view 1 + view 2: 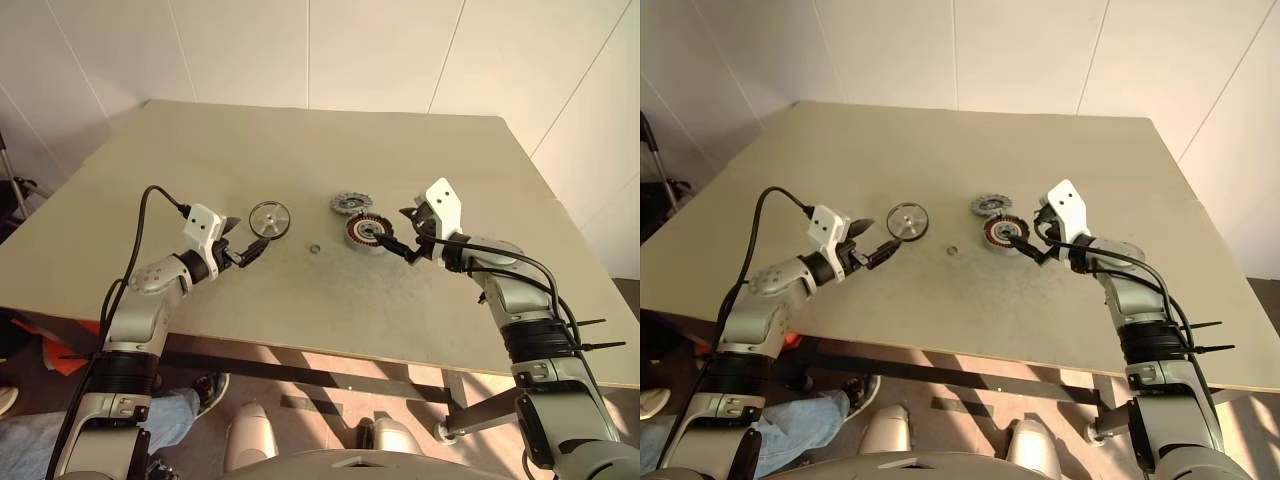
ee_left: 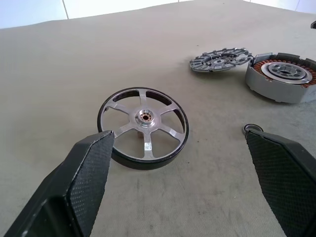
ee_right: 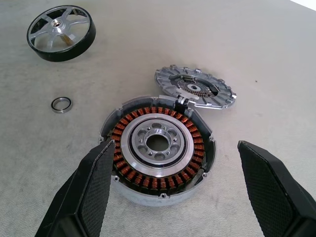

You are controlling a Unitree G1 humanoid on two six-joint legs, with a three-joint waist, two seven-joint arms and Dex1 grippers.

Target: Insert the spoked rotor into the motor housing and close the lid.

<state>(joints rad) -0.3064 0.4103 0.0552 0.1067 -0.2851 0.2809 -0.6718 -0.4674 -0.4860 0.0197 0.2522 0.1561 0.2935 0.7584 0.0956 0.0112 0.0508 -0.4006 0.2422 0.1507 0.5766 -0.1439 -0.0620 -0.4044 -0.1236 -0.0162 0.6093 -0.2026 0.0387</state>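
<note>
My left fingers (image 1: pixel 244 238) spread wide and empty beside the rotor (image 1: pixel 269 219), left of centre. My right fingers (image 1: pixel 401 230), equally wide and empty, flank the housing (image 1: pixel 364 231); the lid (image 1: pixel 350 203) lies just above it.

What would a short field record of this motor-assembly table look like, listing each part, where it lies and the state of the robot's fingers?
table: pale, bears all parts
spoked rotor: six-spoke silver wheel with a dark rim, lying flat, in front of the left gripper
motor housing: copper coils showing, uncovered, in front of the right gripper
lid: grey ribbed disc, just behind the housing
washer ring: loose, between rotor and housing
fingers: both pairs open, holding nothing
</note>
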